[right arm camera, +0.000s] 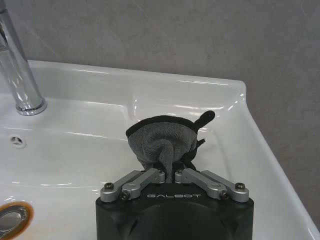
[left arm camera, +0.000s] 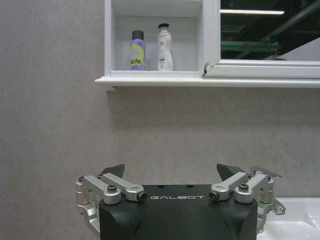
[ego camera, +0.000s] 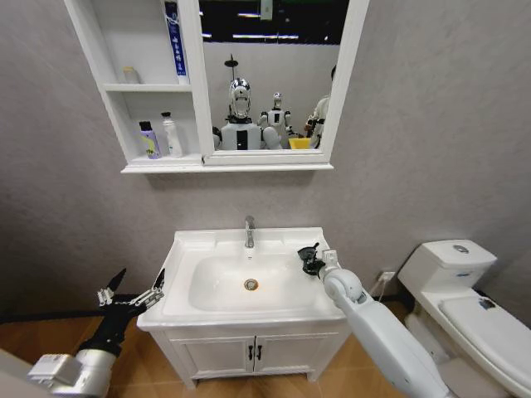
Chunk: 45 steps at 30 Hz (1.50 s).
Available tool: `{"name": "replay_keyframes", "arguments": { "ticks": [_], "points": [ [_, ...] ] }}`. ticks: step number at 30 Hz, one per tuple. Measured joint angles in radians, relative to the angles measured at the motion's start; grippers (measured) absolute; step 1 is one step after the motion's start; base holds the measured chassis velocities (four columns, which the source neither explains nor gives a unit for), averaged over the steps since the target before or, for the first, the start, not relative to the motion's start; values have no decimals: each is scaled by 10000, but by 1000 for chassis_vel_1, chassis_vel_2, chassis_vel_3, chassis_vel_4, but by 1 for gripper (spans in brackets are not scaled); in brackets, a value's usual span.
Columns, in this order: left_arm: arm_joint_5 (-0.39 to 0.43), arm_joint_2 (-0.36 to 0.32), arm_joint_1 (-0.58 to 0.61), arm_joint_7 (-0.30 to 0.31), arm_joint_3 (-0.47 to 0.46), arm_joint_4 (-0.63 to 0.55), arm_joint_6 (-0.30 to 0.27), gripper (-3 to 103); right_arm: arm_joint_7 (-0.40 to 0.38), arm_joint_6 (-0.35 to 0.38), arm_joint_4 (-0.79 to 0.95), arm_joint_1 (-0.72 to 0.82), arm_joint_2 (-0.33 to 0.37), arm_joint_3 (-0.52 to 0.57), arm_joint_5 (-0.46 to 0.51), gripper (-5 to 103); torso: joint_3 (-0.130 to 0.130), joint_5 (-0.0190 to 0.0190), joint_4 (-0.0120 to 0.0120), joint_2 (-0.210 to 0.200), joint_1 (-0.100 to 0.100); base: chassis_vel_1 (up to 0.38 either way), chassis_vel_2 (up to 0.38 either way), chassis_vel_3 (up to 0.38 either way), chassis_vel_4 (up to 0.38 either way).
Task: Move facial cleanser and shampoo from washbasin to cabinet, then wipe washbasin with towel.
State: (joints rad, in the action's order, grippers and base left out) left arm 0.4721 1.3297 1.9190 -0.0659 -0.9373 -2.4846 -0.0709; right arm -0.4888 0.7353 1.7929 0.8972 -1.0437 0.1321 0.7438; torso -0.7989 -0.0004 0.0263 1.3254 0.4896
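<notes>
We are at the wiping step: our right gripper (right arm camera: 172,172) pinches the dark grey rumpled towel (right arm camera: 162,140) on the white ceramic washbasin (ego camera: 207,249); our left gripper (ego camera: 131,294) waits wide open beside it. Next we must drag the towel across the bowl.

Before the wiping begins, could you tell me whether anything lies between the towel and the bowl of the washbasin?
Nothing visible does. The right gripper is shut on the towel at the washbasin's right side, and the bowl beside it holds only the drain. Both bottles stand in the cabinet.
</notes>
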Motion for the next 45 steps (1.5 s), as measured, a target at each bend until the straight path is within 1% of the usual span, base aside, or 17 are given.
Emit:
{"name": "replay_keyframes", "arguments": {
  "ticks": [5,7,14,27,37,45],
  "points": [
    [0,0,0,0,0,0,0,100,-92,0,-2,-40,-261,-236,26,3,0,-1,-1,0,0,0,0,0,0],
    [0,0,0,-1,0,0,0,100,-175,-5,-199,-85,-487,-356,29,3,0,0,-2,0,0,0,0,0,0],
    [0,0,1,-1,0,0,0,100,-226,-38,-672,8,-861,-431,-44,3,0,0,-2,0,0,0,0,0,0],
    [0,0,0,-1,0,0,0,100,-173,-70,-1155,324,-1053,-339,-283,3,0,1,-1,0,0,0,0,0,0],
    [0,0,0,0,0,0,0,100,174,-254,-1553,384,-1075,-146,-484,3,1,1,-6,1,-1,0,0,0,0],
    [0,0,0,0,0,0,0,100,351,-432,-1759,445,-1227,-133,-718,3,1,0,-4,1,-1,0,0,0,0]
  ]
}}
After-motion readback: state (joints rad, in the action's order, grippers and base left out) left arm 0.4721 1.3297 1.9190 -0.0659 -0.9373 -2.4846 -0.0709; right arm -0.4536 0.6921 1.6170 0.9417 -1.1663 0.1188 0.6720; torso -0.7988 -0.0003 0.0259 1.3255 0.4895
